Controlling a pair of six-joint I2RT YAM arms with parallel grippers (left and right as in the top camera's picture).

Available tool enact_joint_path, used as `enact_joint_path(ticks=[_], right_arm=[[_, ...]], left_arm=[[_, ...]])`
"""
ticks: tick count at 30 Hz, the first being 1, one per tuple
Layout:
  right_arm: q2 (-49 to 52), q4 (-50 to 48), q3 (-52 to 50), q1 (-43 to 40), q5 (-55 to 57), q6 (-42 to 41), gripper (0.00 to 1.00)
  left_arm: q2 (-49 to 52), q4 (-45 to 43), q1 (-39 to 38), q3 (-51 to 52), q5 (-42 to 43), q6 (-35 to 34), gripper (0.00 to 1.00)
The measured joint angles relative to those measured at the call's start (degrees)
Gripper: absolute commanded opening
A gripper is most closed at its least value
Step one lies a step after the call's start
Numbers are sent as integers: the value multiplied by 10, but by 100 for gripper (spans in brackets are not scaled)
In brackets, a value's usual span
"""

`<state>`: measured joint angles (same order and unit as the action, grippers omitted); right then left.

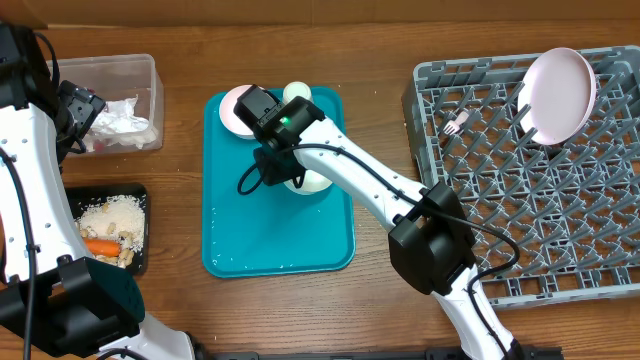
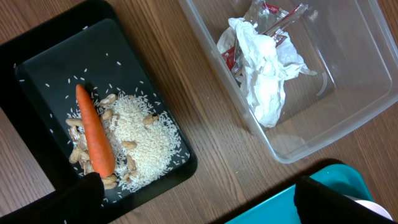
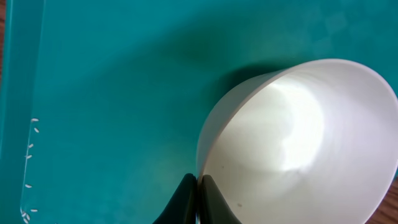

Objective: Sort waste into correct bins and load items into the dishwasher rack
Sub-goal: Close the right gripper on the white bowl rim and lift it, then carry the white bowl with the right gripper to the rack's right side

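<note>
**Right end effector pinched on a bowl rim; left one spread over the bins**

The right end effector (image 3: 199, 198) has its two dark fingers drawn together on the thin rim of a bowl (image 3: 298, 137). The bowl is smooth, glossy white and round, and it is mouth up so the hollow faces the wrist camera. It rests on the teal tray (image 3: 112, 93), a flat matte plastic surface. A few pale grains (image 3: 30, 149) lie along the tray's raised edge, well off to the side of the fingers.

The left end effector (image 2: 199, 190) is spread apart and grips nothing, above the wood-grain worktop (image 2: 205, 112). To one side of it is the clear, rounded-corner tub (image 2: 348, 134), holding crumpled white napkins (image 2: 267, 68) and a red-and-white wrapper (image 2: 273, 15). To the other side is the shallow black tray (image 2: 37, 68), with a tapered orange carrot (image 2: 94, 140) lying across white rice and unshelled peanuts (image 2: 146, 146).

Far from both, the grey pegged rack (image 1: 560, 200) holds a round plate (image 1: 560, 93) on edge and a slim fork (image 1: 455, 122).
</note>
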<state>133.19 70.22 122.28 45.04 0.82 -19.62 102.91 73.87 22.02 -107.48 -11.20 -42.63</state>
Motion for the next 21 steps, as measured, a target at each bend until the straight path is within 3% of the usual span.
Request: enact_joint_path(ticks=[11, 16, 21], right_arm=[[-55, 15, 0, -16, -9, -1, 4], [-163, 36, 0, -66, -14, -2, 4], [-297, 76, 7, -176, -14, -11, 4]], left_arm=[[0, 0, 0, 0, 0, 0, 100], [0, 0, 0, 0, 0, 0, 100], [0, 0, 0, 0, 0, 0, 100]])
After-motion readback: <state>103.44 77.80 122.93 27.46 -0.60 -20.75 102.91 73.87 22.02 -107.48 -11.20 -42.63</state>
